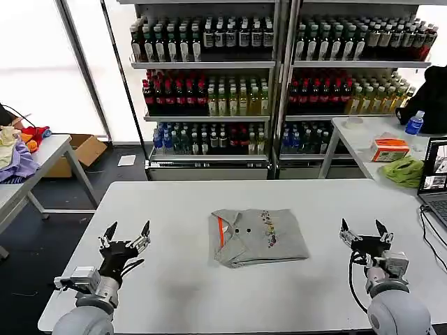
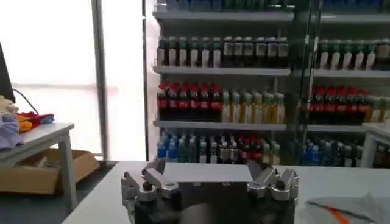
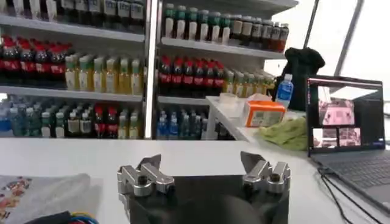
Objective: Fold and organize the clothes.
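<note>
Grey cotton shirt [image 1: 259,236] folded into a compact rectangle near the middle of the white table [image 1: 174,202], orange-trimmed placket with buttons toward the robot's left, a small multicoloured print across the chest. Lying flat, edges roughly squared, touching neither claw. Left gripper [image 1: 126,236] hovering above the near left part of the table, well apart from the shirt, fingers spread wide and holding nothing. Right gripper [image 1: 364,232] poised over the near right part, likewise well clear of the fabric, fingers wide and empty. From the left wrist, the left gripper [image 2: 210,181] seen with both fingers splayed, a corner of the shirt [image 2: 347,206] with its orange trim lying off to 1 side on the tabletop. From the right wrist, the right gripper [image 3: 204,173] open just the same, with the printed edge of the shirt [image 3: 36,193] resting beside it on the table. Behind the table, tall shelves [image 1: 279,77] lined with rows of drink bottles. Off to the robot's right, a second table [image 1: 363,143] carrying an orange box [image 1: 389,148], a green cloth [image 1: 405,169] and an open laptop [image 1: 434,178]. Off to the left, another table [image 1: 42,155] heaped with coloured fabric, a cardboard box [image 1: 80,152] on the floor beside it.
</note>
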`<state>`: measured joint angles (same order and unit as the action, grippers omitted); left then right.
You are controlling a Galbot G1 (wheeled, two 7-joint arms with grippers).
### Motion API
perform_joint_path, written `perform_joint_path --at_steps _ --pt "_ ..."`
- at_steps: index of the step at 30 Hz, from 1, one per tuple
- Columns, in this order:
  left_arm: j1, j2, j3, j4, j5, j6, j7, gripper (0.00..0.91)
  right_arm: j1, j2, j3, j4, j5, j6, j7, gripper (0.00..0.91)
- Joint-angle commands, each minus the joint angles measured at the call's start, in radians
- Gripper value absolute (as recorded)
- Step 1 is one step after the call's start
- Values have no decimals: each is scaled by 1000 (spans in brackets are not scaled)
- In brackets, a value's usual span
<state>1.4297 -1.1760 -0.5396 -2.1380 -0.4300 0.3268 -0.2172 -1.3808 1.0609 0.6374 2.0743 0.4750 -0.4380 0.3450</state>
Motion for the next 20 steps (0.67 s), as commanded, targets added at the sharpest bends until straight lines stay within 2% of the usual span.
perform_joint_path --at_steps 1,20 --pt "7 -4 -10 5 28 13 46 907 -32 1 24 2 -12 11 -1 907" --pt "1 -20 16 -10 44 34 57 907 -35 16 18 -3 -16 15 -3 907"
